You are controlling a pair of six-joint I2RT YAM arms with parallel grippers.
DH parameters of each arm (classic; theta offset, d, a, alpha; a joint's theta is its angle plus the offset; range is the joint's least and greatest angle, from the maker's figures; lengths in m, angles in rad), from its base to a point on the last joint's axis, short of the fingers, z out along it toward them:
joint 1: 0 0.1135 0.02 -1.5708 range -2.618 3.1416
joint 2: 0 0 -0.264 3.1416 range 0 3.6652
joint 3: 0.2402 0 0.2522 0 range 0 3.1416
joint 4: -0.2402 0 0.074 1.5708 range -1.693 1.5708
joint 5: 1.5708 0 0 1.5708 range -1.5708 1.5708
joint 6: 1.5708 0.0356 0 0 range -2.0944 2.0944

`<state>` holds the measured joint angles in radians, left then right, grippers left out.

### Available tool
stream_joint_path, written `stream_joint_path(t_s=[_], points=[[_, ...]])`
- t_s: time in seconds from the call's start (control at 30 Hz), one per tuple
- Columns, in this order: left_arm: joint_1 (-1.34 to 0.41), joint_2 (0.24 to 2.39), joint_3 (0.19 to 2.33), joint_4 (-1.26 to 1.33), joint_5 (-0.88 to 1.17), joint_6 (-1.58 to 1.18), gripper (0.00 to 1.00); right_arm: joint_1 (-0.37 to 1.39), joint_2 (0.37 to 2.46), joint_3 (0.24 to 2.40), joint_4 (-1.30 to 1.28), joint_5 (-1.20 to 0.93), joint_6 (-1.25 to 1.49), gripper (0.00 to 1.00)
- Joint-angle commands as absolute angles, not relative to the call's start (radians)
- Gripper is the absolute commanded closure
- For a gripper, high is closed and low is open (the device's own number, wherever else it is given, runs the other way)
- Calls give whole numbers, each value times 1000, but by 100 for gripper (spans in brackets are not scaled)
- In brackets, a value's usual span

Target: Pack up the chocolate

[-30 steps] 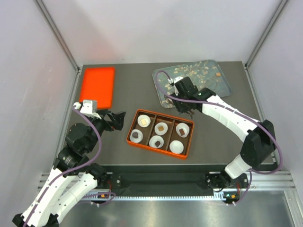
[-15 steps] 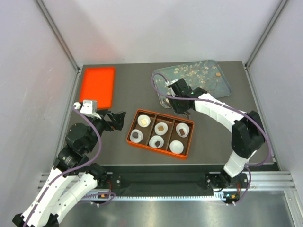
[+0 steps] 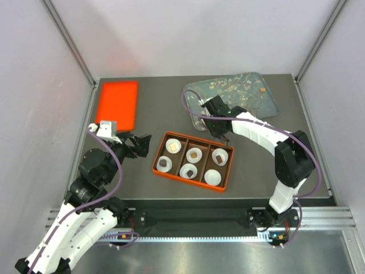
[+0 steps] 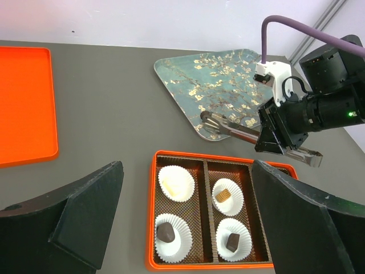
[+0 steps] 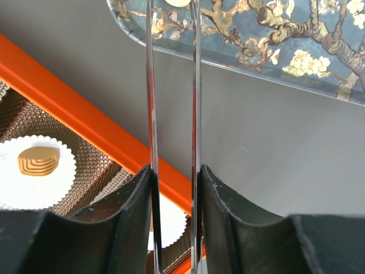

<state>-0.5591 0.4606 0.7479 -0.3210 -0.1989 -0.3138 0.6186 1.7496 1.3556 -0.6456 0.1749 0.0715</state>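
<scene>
Three pale walls (image 3: 188, 34) close in a dark grey worktop (image 3: 148, 114), with metal posts at the rear corners.

Layout:
- A flat orange tray (image 3: 117, 103) lies at rear left.
- A blossom-print tray (image 4: 182, 68) lies at rear right, set askew.
- An orange box (image 4: 151, 217) sits in the centre, near the front edge. It has three compartments, each with two white paper cups (image 4: 161, 178).

Chocolate (image 4: 226, 195):
- Five of the six cups hold one piece each.
- The far row holds pale tan, mid-brown and dark pieces.
- The near row holds two dark pieces.
- One more tan piece lies at the far right corner of the blossom-print tray.

Left arm (image 3: 97, 165):
- It is folded at the near left corner with the elbow bent.
- The wrist is aimed at the box from the left and stands apart from it.
- The left fingers (image 4: 85, 217) are spread wide and hold nothing.

Right arm (image 3: 268, 137):
- It arcs from its base at near right, over the strip of worktop behind the box.
- The wrist is turned toward the near edge of the blossom-print tray.
- The right fingers (image 5: 122, 222) are pressed in on a pair of metal tongs (image 4: 231, 130). The two blades are squeezed to a narrow gap.
- The tong tips reach just over the tray's near rim.
- A pale round shape sits between the tips at the very top of the wrist view. It may be a chocolate, but it is cropped too closely to be sure.
</scene>
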Motion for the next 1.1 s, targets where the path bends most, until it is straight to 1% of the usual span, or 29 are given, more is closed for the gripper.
stream_joint_path(t_s=[0.0,0.13,0.53,0.83,1.07], points=[[-557,462,746,-281,-198,-308,1,609,1662,1404,-660,167,81,69],[-557,460,746,-281,-199,-310,1,609,1562,1388,-725,149,80,69],[-557,462,746,-279,-195,-313,1,611,1171,1224,-865,60,143,70],[-557,463,746,-276,-196,-314,1,617,977,1114,-977,-20,206,70],[-557,466,746,-270,-189,-316,1,626,897,996,-991,-75,261,71]])
